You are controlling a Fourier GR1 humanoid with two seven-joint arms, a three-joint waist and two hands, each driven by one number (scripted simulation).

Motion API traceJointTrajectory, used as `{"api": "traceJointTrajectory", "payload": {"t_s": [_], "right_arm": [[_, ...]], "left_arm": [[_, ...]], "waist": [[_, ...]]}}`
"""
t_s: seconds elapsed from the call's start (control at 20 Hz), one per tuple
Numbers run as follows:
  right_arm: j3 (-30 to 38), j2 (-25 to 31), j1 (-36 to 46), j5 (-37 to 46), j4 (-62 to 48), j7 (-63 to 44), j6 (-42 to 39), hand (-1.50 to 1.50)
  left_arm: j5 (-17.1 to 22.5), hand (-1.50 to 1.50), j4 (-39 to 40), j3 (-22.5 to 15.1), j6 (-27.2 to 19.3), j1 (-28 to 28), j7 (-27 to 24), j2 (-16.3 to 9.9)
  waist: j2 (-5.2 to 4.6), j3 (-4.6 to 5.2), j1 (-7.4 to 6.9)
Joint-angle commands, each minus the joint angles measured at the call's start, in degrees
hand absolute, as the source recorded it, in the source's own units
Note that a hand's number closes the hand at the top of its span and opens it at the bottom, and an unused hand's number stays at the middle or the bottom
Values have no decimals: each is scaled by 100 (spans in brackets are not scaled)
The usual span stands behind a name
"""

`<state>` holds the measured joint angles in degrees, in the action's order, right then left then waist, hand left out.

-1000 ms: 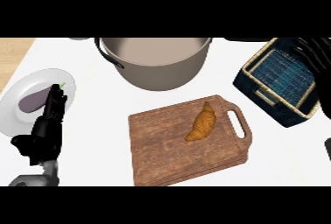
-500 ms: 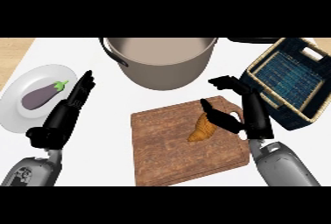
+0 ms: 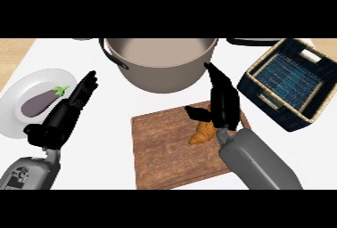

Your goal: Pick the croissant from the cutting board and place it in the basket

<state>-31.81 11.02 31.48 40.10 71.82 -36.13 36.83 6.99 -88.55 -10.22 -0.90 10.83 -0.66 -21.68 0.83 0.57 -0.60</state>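
A golden croissant (image 3: 201,132) lies on the wooden cutting board (image 3: 164,151) near its upper right part. My right hand (image 3: 222,104) hovers right over it, fingers straight and pointing away toward the pot, thumb spread to the left above the croissant's top end; the hand hides part of the croissant. The dark blue basket (image 3: 289,82) with a tan rim sits at the right, beyond the board. My left hand (image 3: 66,116) rests open at the left, fingers up, next to the plate.
A large grey pot (image 3: 161,62) stands behind the board, close to my right fingertips. A white plate (image 3: 14,95) at the left holds a purple eggplant (image 3: 41,101). A dark rim (image 3: 253,41) shows at the top right edge.
My right hand has moved left and forward over the croissant, its forearm now crossing the board's right side. The view has shifted, and the left hand has stayed raised beside the plate.
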Motion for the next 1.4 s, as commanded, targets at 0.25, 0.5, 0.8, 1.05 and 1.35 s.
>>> {"api": "traceJointTrajectory", "payload": {"t_s": [0.25,0.5,0.8,1.05,1.35], "right_arm": [[-226,50,1438,902,-474,-2867,-3197,-150],[128,-641,2046,-17,-11,-3948,-4846,-150],[557,-957,2427,-516,529,-4891,-5643,-150],[692,-874,2168,-463,949,-4901,-5924,-150],[666,-910,1697,-31,1531,-4904,-5898,-150]], "left_arm": [[98,0,25,99,96,-87,50,-72],[85,0,-19,153,48,-4,145,-79],[171,0,266,317,211,-229,-183,-148],[88,0,-26,311,155,-324,-114,-195],[135,0,-98,331,160,-149,181,-156]], "waist": [[94,4,112],[96,-29,171],[69,-33,298],[93,-45,332],[49,-50,329]]}}
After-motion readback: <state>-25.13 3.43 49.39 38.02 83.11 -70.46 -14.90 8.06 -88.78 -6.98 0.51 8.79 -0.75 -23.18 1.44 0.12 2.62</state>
